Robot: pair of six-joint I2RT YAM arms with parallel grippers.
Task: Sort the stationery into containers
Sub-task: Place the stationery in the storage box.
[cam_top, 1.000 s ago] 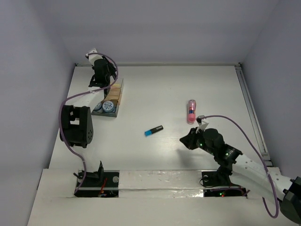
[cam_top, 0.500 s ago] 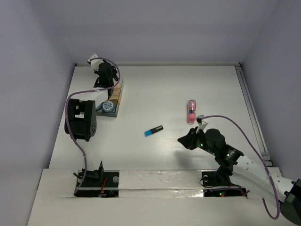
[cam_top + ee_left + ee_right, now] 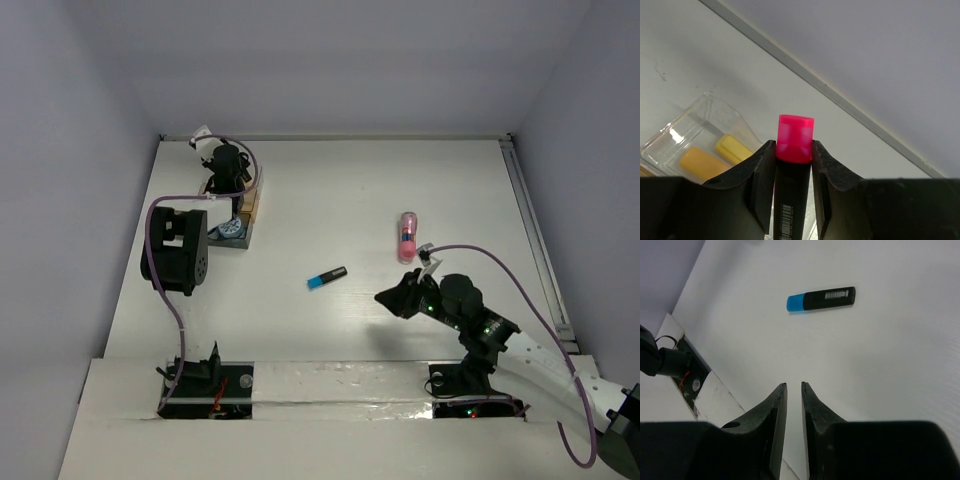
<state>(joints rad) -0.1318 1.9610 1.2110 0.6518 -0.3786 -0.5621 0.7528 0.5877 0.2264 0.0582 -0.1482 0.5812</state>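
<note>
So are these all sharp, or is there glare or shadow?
Left wrist: the pink-and-black marker is crisp, the clear box beyond it softer, with a bright glint. Right wrist: the blue-and-black marker is sharp, barcode visible. Top external: even light, a faint shadow beside the right gripper.
</note>
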